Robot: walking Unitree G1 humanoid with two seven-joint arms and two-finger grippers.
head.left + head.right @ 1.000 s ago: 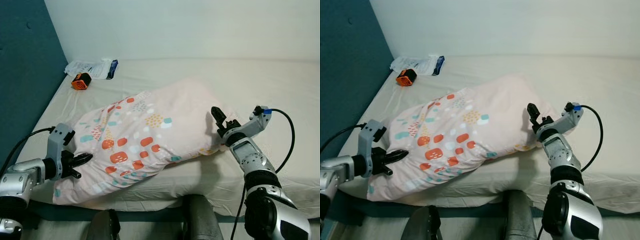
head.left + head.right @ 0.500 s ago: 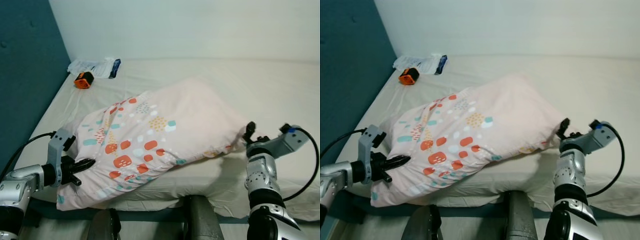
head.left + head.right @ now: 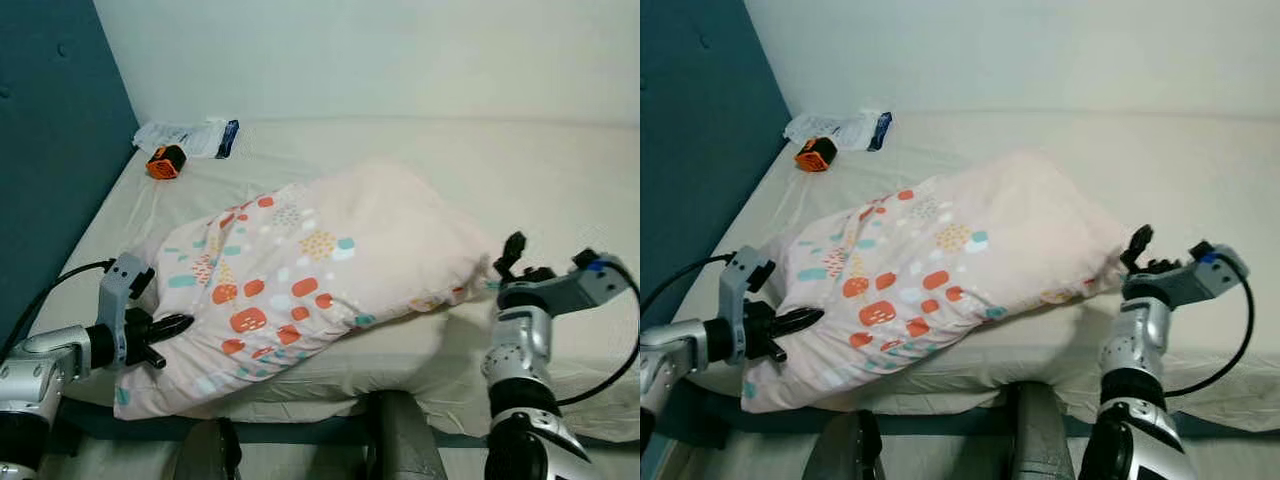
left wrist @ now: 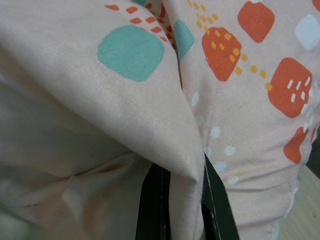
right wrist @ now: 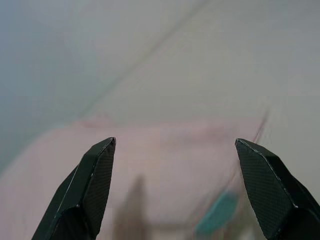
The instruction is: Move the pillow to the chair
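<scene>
The pillow (image 3: pixel 320 260) lies slantwise on the bed (image 3: pixel 560 170), its near-left end at the mattress edge and its far-right end toward the middle. The left gripper (image 3: pixel 168 328) is at the near-left corner, its two black fingers (image 4: pixel 155 210) closed together on a fold of the pillowcase, the cloth pinched between them and draped over the tips. The right gripper (image 3: pixel 512 252) sits just beside the pillow's right end, apart from it, pointing up and away; its fingers (image 5: pixel 90 185) are spread wide with nothing between them.

The pillow is plump and soft, a long rounded cushion in pale pink woven cotton, creased where it is gripped. Its left half is printed with rounded squares in orange-red, teal and white, some dotted; the right half looks plain pink. The bed sheet is smooth and cream-coloured, against a dark teal headboard (image 3: pixel 50 150) on the left. Far left on the bed lie a small orange-and-black object (image 3: pixel 164 161) and a crinkled plastic packet (image 3: pixel 187 137).
</scene>
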